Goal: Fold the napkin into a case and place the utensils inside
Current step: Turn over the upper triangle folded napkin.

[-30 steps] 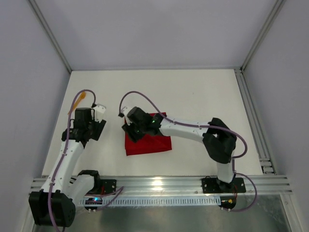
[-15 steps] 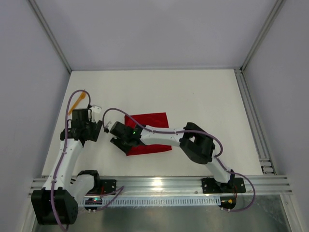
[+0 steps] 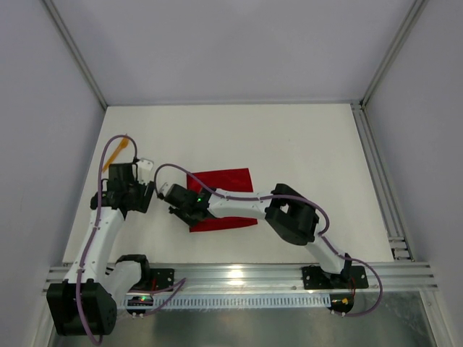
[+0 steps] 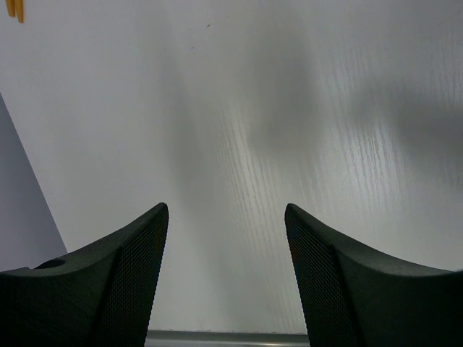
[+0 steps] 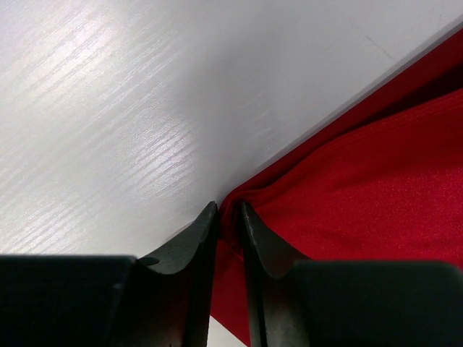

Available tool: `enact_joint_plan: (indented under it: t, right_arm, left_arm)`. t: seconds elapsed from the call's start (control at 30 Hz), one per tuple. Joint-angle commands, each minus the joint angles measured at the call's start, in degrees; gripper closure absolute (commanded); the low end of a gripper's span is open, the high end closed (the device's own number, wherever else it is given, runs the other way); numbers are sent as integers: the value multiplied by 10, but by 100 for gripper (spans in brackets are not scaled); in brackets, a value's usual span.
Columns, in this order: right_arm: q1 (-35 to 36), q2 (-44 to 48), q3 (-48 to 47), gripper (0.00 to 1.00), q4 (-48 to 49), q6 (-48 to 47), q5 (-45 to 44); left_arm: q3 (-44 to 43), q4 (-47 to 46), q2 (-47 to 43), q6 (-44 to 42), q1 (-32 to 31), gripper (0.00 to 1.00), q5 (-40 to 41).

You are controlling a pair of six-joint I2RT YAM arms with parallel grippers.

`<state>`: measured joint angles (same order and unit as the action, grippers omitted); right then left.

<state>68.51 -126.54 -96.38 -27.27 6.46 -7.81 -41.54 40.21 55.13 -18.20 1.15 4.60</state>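
The red napkin (image 3: pixel 224 196) lies folded flat near the middle of the table. My right gripper (image 3: pixel 179 206) is at its left edge, and in the right wrist view the gripper (image 5: pixel 228 211) is shut on a pinched fold of the napkin (image 5: pixel 376 166). My left gripper (image 3: pixel 142 194) hangs open and empty over bare table left of the napkin; its fingers (image 4: pixel 137 246) are wide apart. An orange utensil (image 3: pixel 119 150) lies at the far left of the table, and its tip shows in the left wrist view (image 4: pixel 14 9).
The white table (image 3: pixel 289 144) is bounded by a metal rail (image 3: pixel 239 275) at the near edge and frame posts at the sides. My right arm stretches across the napkin's near side.
My right gripper moved from the napkin's top-left part down to its left edge and closed on it. The napkin's top corner is now uncovered. My left gripper shifted slightly left and down.
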Motion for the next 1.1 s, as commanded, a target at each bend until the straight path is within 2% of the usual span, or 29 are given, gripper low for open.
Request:
enact_joint_plan:
  t: [0.0, 0.37, 0.53, 0.6, 0.63, 0.73, 0.8, 0.97, 1.07]
  right_arm:
    - [2, 9, -13, 77, 5, 7, 2]
    - [2, 31, -7, 74, 8, 24, 31]
    - [-4, 44, -4, 83, 11, 33, 39]
    - [-5, 44, -2, 84, 11, 35, 40]
    - [-6, 44, -2, 83, 9, 36, 42]
    - [-7, 45, -2, 70, 9, 38, 48]
    - [-7, 46, -1, 69, 7, 39, 46]
    - [-8, 58, 6, 73, 9, 42, 44]
    - [-10, 64, 15, 81, 13, 42, 41]
  left_arm:
    - [-14, 3, 1, 7, 3, 32, -16]
    - [-14, 7, 1, 4, 3, 32, -24]
    - [-14, 8, 1, 4, 3, 32, -27]
    - [-14, 10, -1, 4, 3, 32, -28]
    - [-14, 9, 0, 4, 3, 32, -29]
    - [-14, 10, -1, 3, 3, 32, -31]
    - [-14, 10, 0, 3, 3, 32, -33]
    - [-14, 13, 0, 2, 3, 32, -35]
    - [-14, 13, -1, 1, 3, 32, -37]
